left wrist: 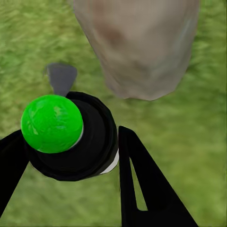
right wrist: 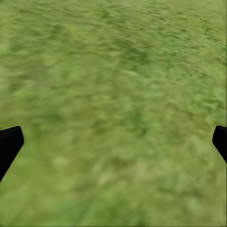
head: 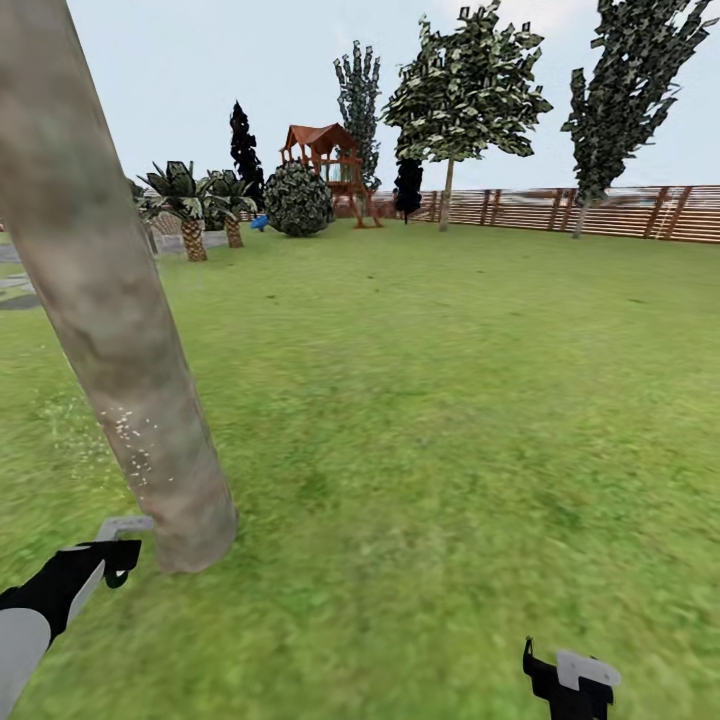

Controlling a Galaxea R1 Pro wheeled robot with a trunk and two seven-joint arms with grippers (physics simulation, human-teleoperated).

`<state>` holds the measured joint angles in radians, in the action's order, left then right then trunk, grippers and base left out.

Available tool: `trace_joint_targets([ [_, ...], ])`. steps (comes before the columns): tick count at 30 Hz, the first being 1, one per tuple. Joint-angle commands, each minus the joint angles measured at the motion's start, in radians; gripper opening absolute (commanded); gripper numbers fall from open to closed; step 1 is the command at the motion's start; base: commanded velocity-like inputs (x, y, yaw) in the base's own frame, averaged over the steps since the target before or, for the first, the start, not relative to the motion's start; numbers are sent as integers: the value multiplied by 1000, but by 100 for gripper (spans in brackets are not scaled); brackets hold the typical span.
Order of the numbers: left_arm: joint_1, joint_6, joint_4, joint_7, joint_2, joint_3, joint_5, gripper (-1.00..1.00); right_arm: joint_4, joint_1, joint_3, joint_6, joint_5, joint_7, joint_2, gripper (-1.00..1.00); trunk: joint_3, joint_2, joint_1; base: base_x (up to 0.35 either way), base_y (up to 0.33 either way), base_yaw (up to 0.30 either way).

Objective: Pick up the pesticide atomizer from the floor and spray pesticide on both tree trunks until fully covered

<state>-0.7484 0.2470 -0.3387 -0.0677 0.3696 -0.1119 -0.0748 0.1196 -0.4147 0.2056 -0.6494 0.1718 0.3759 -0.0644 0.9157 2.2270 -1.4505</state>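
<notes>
Left pincer (left wrist: 71,156) clenched around the pesticide atomizer (left wrist: 71,137), whose green cap (left wrist: 52,123) and grey nozzle (left wrist: 61,78) face the tree trunk (left wrist: 137,42) just ahead of it. Pesticide (head: 130,440) shows as white specks on the trunk's lower part, above the pincer. Right pincer (right wrist: 113,142), fingers spread and empty, hangs over bare lawn (right wrist: 113,71). Likely risks: the nozzle stands near the base, so higher bark may go unsprayed; drifting closer could knock the atomizer against the trunk.
</notes>
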Motion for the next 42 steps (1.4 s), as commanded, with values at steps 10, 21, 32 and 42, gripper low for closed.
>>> trace_joint_targets([
  [10,1,-88,106,100,-57,-22,1,-100,0,0,0,0,0,0,0,100,0,0,0,22,0,132],
  [21,1,-92,94,142,-70,-136,10,-100,0,0,0,0,0,0,0,100,0,0,0,0,-150,30],
  [32,1,-93,93,140,-85,-137,10,-100,0,0,0,0,0,0,2,100,0,0,0,121,-249,159],
  [42,1,-92,95,140,-89,-137,10,-100,0,0,-1,0,0,0,2,100,0,0,0,142,-241,17],
])
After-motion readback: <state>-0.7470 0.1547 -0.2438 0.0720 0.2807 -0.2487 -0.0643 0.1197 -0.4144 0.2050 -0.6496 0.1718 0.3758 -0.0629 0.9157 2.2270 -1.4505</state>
